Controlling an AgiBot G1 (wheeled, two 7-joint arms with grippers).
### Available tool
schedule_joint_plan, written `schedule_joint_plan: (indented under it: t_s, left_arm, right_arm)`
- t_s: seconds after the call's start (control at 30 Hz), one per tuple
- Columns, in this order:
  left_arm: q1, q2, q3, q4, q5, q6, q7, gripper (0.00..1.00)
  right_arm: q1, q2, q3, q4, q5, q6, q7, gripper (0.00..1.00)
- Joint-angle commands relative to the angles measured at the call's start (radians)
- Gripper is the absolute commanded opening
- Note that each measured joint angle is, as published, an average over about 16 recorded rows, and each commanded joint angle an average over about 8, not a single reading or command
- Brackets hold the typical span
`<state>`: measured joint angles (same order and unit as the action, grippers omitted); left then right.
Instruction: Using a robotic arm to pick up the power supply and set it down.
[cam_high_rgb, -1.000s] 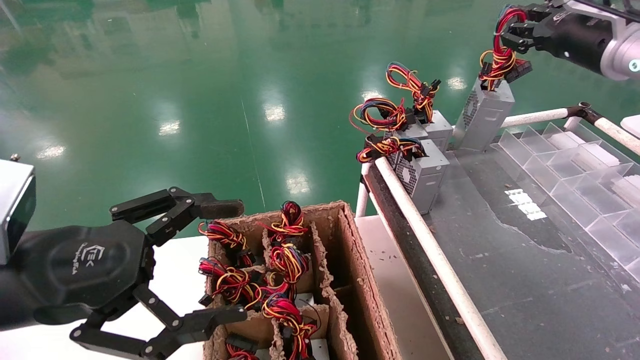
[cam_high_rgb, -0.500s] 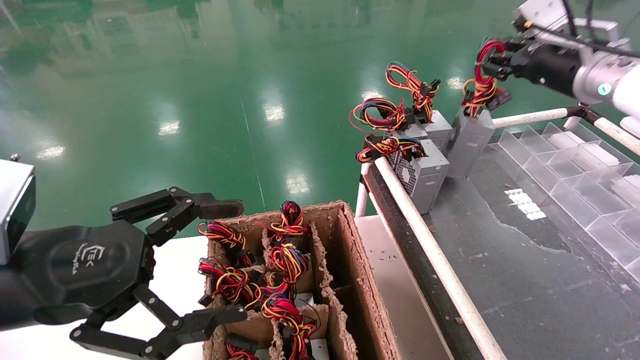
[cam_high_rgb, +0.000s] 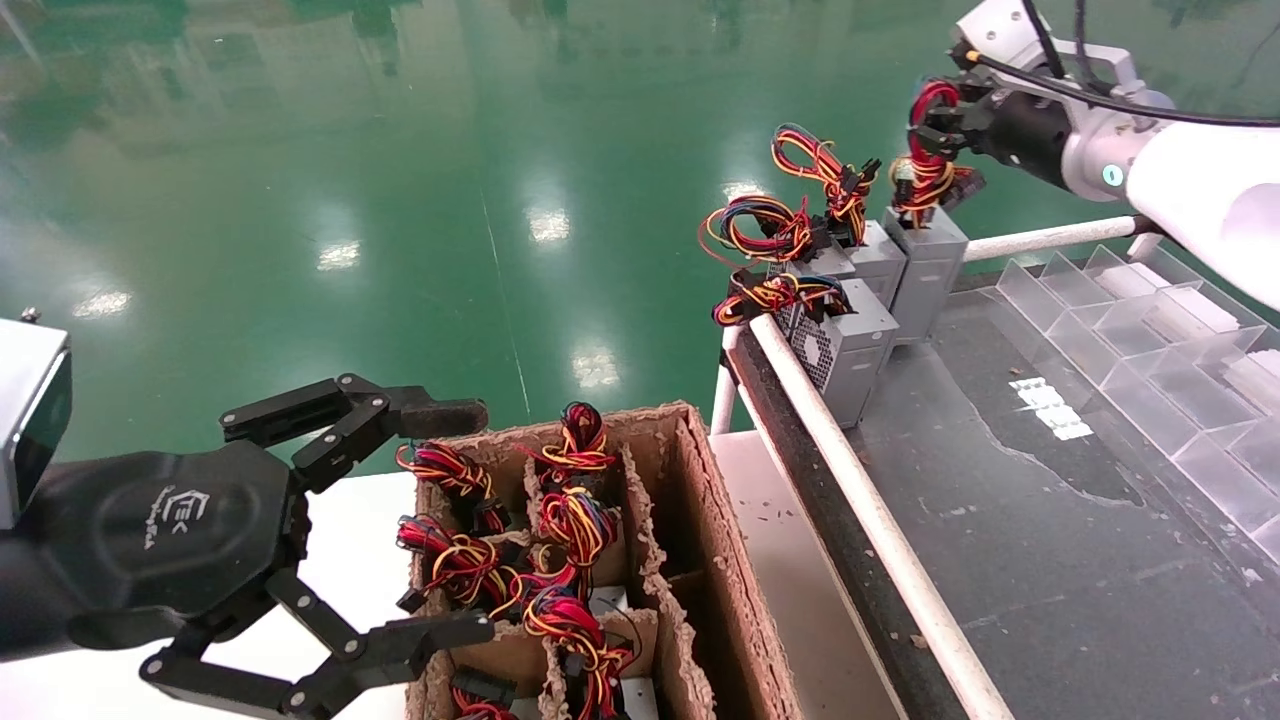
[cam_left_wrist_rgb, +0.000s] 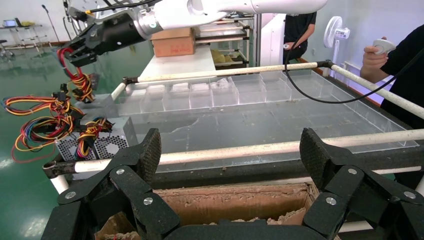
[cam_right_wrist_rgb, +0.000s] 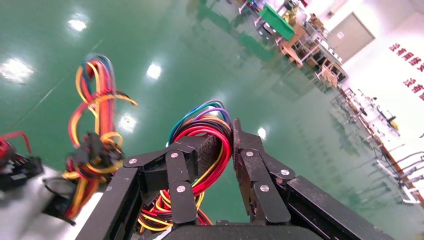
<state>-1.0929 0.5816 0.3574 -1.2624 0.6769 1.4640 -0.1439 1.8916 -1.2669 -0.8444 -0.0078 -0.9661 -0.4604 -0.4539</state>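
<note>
Here: right gripper (cam_high_rgb: 935, 125), fingers (cam_right_wrist_rgb: 212, 150) clamped on the red wire loop (cam_right_wrist_rgb: 207, 132) of the power supply (cam_high_rgb: 930, 265). The supply stands upright at the bench's (cam_high_rgb: 1050, 540) far edge, just beside three other supplies (cam_high_rgb: 850, 330). Left gripper (cam_high_rgb: 385, 520), fingers apart, hangs idle by the cardboard box (cam_high_rgb: 700, 520) of wire bundles.
</note>
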Motion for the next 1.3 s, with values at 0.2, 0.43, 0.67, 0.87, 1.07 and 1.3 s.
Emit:
schedule_joint_plan:
  t_s: [0.2, 0.43, 0.67, 0.87, 1.07, 1.3]
  left_arm:
    - [0.000, 0.000, 0.000, 0.000, 0.000, 0.000, 0.000, 1.00]
    - [0.000, 0.000, 0.000, 0.000, 0.000, 0.000, 0.000, 1.00]
    - [0.000, 0.000, 0.000, 0.000, 0.000, 0.000, 0.000, 1.00]
    - [0.000, 0.000, 0.000, 0.000, 0.000, 0.000, 0.000, 1.00]
    - [0.000, 0.000, 0.000, 0.000, 0.000, 0.000, 0.000, 1.00]
    - [0.000, 0.000, 0.000, 0.000, 0.000, 0.000, 0.000, 1.00]
  right_arm:
    - [-0.008, -0.020, -0.008, 0.003, -0.011, 0.000, 0.000, 0.00]
    - [-0.018, -0.022, -0.013, -0.002, -0.018, -0.002, 0.007, 0.60]
    - [-0.017, -0.016, -0.016, -0.003, -0.024, -0.004, 0.017, 1.00]
    - [-0.012, -0.007, -0.019, -0.001, -0.028, -0.009, 0.023, 1.00]
    - [-0.009, 0.003, -0.019, 0.000, -0.028, -0.019, 0.031, 1.00]
    - [0.005, 0.020, -0.004, 0.009, -0.006, -0.038, 0.052, 1.00]
